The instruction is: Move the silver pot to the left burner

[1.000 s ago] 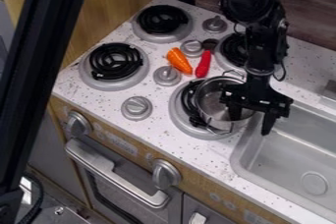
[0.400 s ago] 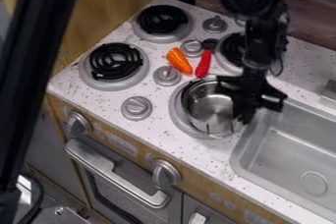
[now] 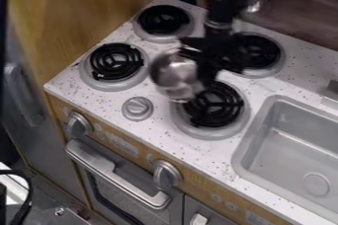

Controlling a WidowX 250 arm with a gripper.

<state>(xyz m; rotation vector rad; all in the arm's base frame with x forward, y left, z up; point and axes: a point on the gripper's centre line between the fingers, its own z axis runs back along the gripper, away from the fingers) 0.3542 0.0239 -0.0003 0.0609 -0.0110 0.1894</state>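
Note:
The gripper (image 3: 198, 66) is above the middle of the stove top, shut on the silver pot (image 3: 176, 77) at the pot's right side. Held up off the stove, the pot looks tilted and blurred, between the left burner (image 3: 116, 61) and the front right burner. Nothing stands on the left burner's black coil. The pot and gripper cover the part of the stove top behind them.
The front right burner (image 3: 214, 104) has a bare coil. Behind are the back left burner (image 3: 163, 20) and the back right burner (image 3: 259, 52). A knob (image 3: 137, 108) sits near the front edge; the sink (image 3: 297, 145) is at the right.
The pot has been lifted from the front right burner and has moved left and back with the gripper. The orange and red items are now hidden from sight.

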